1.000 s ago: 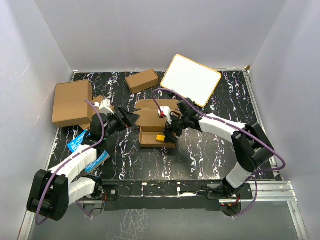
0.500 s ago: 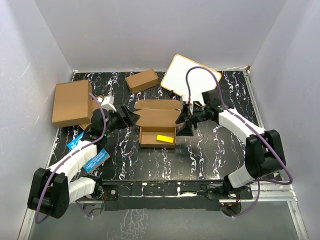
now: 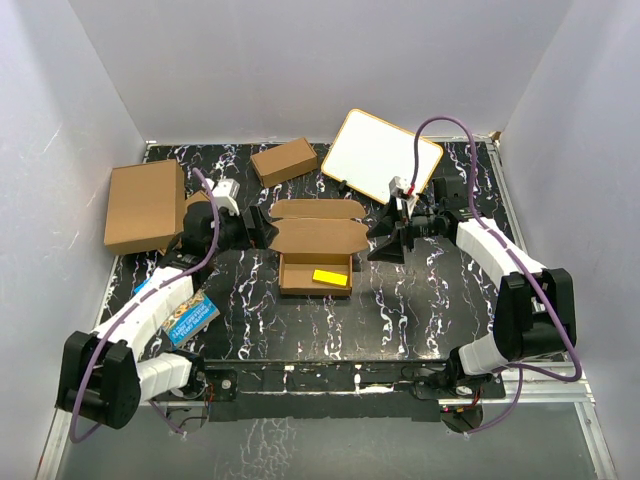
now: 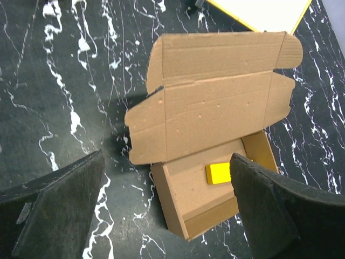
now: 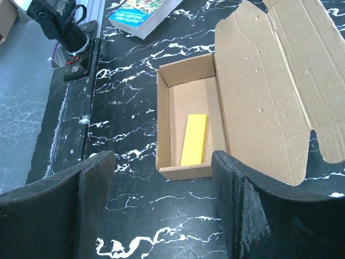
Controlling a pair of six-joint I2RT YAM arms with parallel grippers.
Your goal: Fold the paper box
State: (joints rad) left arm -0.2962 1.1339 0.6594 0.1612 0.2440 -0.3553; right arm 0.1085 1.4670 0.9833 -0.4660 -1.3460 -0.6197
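Pale walls (image 3: 300,70) are closing in a black table (image 3: 400,310) veined with white on three sides. At the table's centre the paper box (image 3: 315,240) is lying half formed: its shallow tray is standing upright while the tabbed lid is lying folded back flat toward 12 o'clock, side flaps spread. Inside the tray a flat yellow piece (image 3: 329,277) is resting on the floor, toward the 3 o'clock end. A bigger brown carton (image 3: 145,205) is sitting at 9 o'clock from the box, a small closed brown box (image 3: 284,161) at 11 o'clock, and a white board with a wooden frame (image 3: 380,158) at 1 o'clock, tilted. A blue printed packet (image 3: 185,315) is lying at 8 o'clock, under the left arm. The left gripper (image 3: 262,228) is hovering just off the lid's 9 o'clock edge, jaws spread wide and gripping nothing. The right gripper (image 3: 385,240) is hanging off the 3 o'clock side, jaws also parted and empty, clear of the cardboard.
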